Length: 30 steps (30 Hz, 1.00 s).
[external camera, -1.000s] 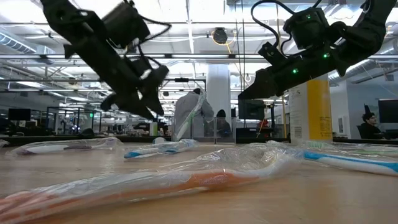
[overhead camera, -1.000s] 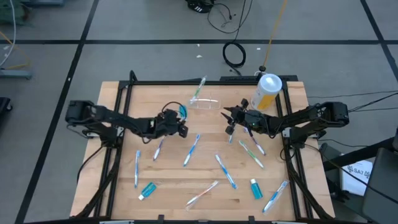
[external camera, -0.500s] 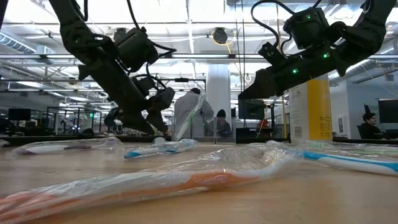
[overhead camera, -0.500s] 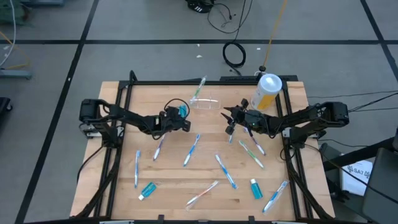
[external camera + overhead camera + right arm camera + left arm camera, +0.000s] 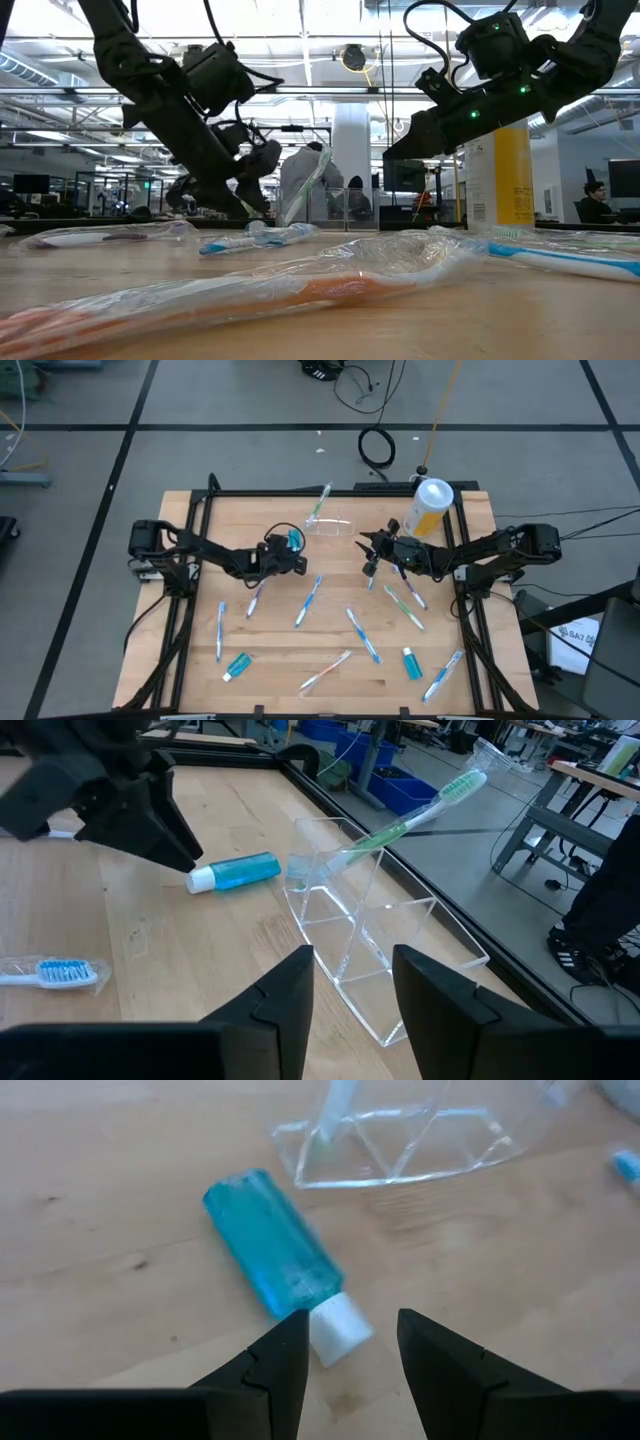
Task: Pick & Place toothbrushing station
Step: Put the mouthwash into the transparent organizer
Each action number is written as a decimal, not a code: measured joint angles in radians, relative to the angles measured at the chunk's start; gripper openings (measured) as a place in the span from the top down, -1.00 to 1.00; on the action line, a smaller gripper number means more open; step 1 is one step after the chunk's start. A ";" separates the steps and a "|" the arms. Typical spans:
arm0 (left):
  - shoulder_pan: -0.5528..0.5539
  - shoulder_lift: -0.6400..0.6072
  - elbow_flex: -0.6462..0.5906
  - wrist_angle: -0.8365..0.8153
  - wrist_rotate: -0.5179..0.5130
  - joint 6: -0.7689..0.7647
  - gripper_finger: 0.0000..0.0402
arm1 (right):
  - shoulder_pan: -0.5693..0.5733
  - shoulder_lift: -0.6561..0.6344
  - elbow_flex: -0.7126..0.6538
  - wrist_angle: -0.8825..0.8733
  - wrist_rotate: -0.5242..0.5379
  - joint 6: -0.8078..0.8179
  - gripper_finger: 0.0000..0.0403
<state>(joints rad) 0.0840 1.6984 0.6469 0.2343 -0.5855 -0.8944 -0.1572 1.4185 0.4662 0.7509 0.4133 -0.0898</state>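
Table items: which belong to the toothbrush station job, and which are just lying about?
Job:
clear holder with a green toothbrush in it
blue tube, just ahead of the left gripper

Lying about:
yellow canister
wrapped toothbrushes scattered on the table

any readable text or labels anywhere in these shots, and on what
"SA7": partly readable on a white tag on the floor, right of the table; the rest is too small.
Yellow canister: no legible label.
Blue tube: no print visible.

The toothbrushing station was a small see-through plastic holder. It lay tipped on its side near the back of the bench, with a green toothbrush poking out.
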 joint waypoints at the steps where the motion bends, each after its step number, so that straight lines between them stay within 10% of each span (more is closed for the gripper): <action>1: 0.001 0.009 0.000 0.003 -0.005 -0.005 0.21 | 0.000 0.000 0.000 0.000 0.000 0.000 0.36; 30: 0.029 0.057 0.000 -0.040 -0.045 0.142 0.21 | 0.000 0.000 0.000 0.000 0.000 0.000 0.36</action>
<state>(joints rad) 0.1131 1.7550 0.6468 0.1945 -0.6300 -0.7527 -0.1573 1.4186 0.4664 0.7506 0.4133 -0.0898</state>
